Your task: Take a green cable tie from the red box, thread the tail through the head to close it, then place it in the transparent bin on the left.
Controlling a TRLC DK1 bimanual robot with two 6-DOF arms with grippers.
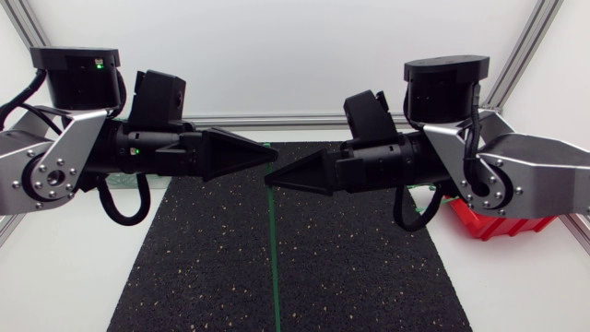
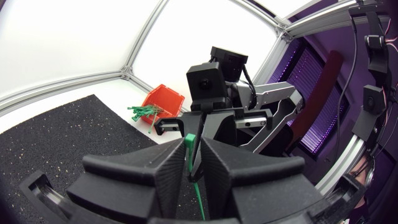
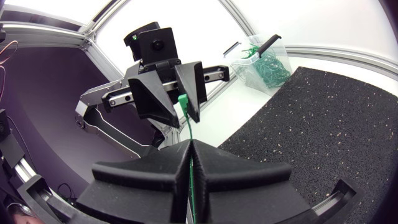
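A black speckled mat (image 1: 350, 277) is spread on the white tabletop (image 1: 516, 286). At upper centre, the green cable tie (image 1: 274, 258) is gripped by the right jaws alone, its strip trailing down mid-frame. The red box (image 1: 489, 226) is seen at the right edge.

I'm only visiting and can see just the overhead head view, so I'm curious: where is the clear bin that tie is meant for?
Observer: The right wrist view shows the transparent bin standing off the black mat, with green ties inside.
Visitor: Is anything still in the red box?
Observer: Yes, the left wrist view shows the red box with spare ties poking over its edge.
Visitor: Are both claws really gripping?
Observer: No. Up close, the left gripper is slightly open and only the right gripper is shut on the green cable tie.
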